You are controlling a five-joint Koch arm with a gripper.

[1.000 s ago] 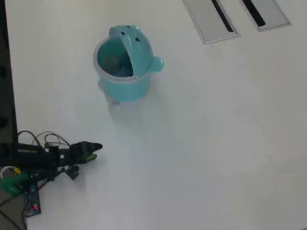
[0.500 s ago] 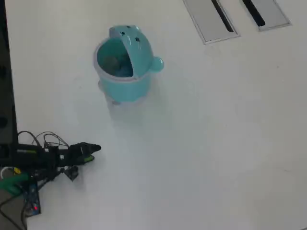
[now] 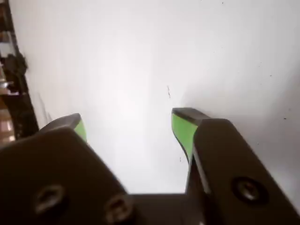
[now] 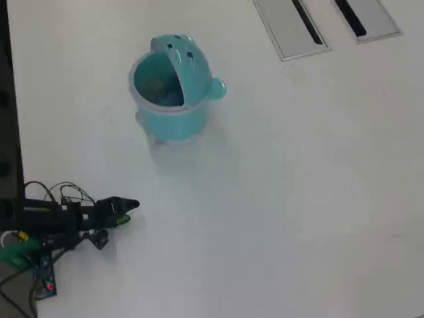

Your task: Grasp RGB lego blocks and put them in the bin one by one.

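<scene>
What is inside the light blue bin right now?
In the overhead view the bin stands with its lid flipped open. A dull greyish blob shows on its floor, too blurred to identify. No blocks can be made out, and the near wall hides part of the interior.

Readable text: none in either view.
Arm [image 4: 50,215]: bore a pale marking, too small and blurred to read.

White table under even light
Two grey slotted panels [image 4: 324,23] sit at the table's [image 4: 298,199] upper right corner.
</scene>
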